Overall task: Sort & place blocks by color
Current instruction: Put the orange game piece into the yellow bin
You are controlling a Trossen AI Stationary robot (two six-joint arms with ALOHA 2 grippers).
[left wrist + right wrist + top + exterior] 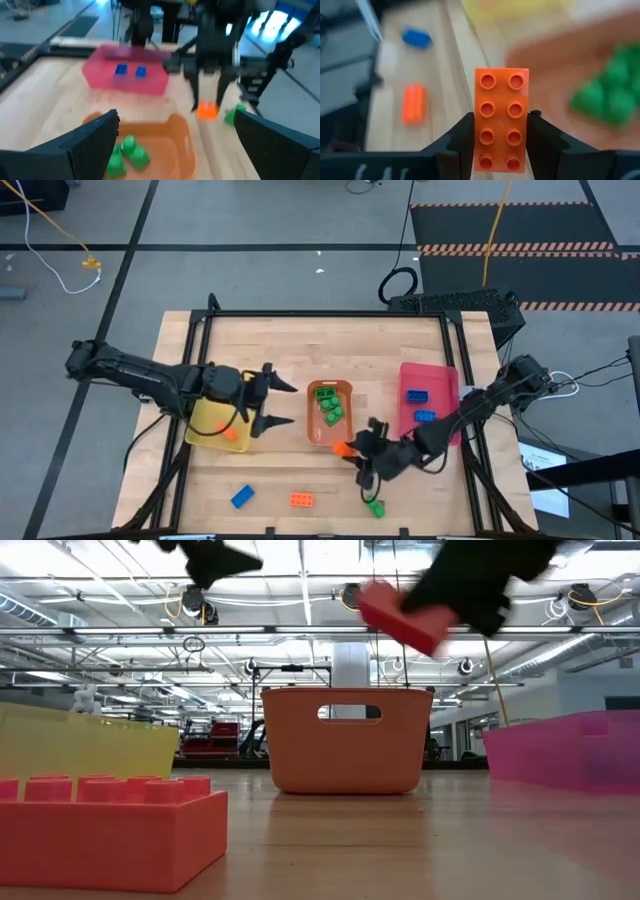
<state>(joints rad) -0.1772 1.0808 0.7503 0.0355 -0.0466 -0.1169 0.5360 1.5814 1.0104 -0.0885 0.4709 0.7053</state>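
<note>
One orange block (501, 122), clamped between your right gripper (350, 450) fingers just beside the orange tray (329, 413) of green blocks (331, 409), could drop there mis-sorted, or meet your spread-fingered left gripper (283, 404) over the yellow tray (215, 425).

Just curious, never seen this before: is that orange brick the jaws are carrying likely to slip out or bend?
Probably not. The orange brick looks like stiff moulded plastic, so bending seems unlikely. The right gripper clamps its flat sides squarely, though smooth plastic could slide a little. It looks small and light, so the hold should cope.

Three trays (329, 387), three orange blocks (302, 500), three blue, about four green.
</note>
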